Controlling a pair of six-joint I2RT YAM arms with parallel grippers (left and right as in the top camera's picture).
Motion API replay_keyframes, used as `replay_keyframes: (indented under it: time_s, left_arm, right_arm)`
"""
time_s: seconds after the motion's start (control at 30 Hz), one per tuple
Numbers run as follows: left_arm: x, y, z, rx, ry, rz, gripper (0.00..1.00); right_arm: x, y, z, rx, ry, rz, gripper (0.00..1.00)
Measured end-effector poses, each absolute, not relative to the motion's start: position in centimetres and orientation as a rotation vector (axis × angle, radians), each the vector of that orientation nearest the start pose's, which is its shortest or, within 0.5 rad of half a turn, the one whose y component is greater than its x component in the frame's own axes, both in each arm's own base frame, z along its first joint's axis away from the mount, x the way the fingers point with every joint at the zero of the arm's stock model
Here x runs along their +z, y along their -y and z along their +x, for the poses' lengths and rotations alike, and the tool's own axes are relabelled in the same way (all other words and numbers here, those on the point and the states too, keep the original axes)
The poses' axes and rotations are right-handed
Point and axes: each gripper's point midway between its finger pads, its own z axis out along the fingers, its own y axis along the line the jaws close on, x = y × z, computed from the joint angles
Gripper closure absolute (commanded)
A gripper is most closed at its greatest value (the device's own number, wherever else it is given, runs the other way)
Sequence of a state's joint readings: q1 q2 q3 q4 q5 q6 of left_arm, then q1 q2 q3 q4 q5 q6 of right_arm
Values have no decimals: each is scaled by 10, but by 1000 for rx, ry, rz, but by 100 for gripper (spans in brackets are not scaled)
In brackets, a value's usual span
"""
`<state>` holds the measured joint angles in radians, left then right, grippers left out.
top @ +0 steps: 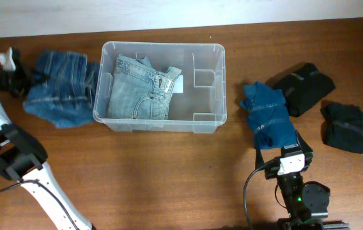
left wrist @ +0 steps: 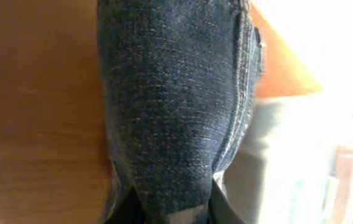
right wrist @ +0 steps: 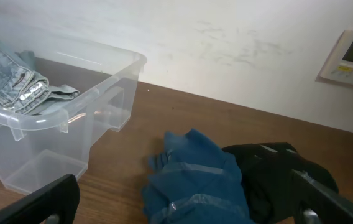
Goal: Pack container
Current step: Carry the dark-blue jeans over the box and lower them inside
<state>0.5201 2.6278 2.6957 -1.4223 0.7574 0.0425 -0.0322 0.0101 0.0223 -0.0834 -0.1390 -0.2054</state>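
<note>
The container (top: 222, 83), a clear plastic bin, stands at the table's middle back. Folded light-blue jeans (top: 140, 89) lie in its left half. It also shows in the right wrist view (right wrist: 71, 115), with the light jeans (right wrist: 15, 84) inside. Dark blue jeans (top: 63, 89) hang from my left gripper beside the bin's left wall. My left gripper (top: 20, 80) is at their far-left edge, and in the left wrist view it (left wrist: 170, 210) is shut on the dark denim (left wrist: 170, 93). My right gripper (top: 282, 152) is open just in front of a blue garment (top: 268, 118), which lies between its fingers (right wrist: 189, 202).
Two black garments lie at the right, one (top: 303, 86) behind the blue garment and one (top: 346, 126) further right. A white wall panel (right wrist: 349, 57) hangs behind the table. The left arm's white link (top: 47, 185) crosses the front left.
</note>
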Motion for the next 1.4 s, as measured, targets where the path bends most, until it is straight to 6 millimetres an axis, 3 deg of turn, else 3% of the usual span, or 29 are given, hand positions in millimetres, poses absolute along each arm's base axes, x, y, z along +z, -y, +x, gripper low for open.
replay_keyframes:
  time_s: [0.13,0.23,0.33,0.47,0.57,0.63,0.83,0.87,0.97,1.03,1.23,1.4]
  left_arm:
    - [226,-139,541,-845,-2350,-372,99]
    - [288,-111,536,-854,-2259,-326,99]
    - [316,-83,529,-871,-2237,-279,99]
    - [340,-19,513,-934,-2271,-189,99]
    - [328,28,498,-888,-2397,-158,99]
    - [310,60,489,-776,-2509,-118,99]
    - [292,126,481,-535,-2589,65,99]
    - [286,146,476,-481,-2609,111,99]
    - [273,160,470,-373,-2656,117,99]
    - [253,165,468,-274,-2715,85,99]
    - [194,158,495,-175,-2783,-68,99]
    - [169,153,499,-128,-2815,-113,99]
  right_arm:
    - [162,-16,245,-68,-1623,-248,2]
    - [162,-16,245,-68,-1623,-248,2]
    - [162,-16,245,-68,-1623,-248,2]
    - [162,-16,245,-68,-1623,-248,2]
    - [162,-16,245,-67,-1623,-247,2]
    - [162,-16,245,-68,-1623,-248,2]
    - [162,-16,245,-68,-1623,-248,2]
    - [162,-16,245,-68,-1623,-248,2]
    - [162,-16,245,-68,-1622,-248,2]
    - [162,-16,245,-67,-1623,-247,1]
    - [162,-16,245,-67,-1623,-247,2]
    - [162,-16,245,-68,-1623,-248,2]
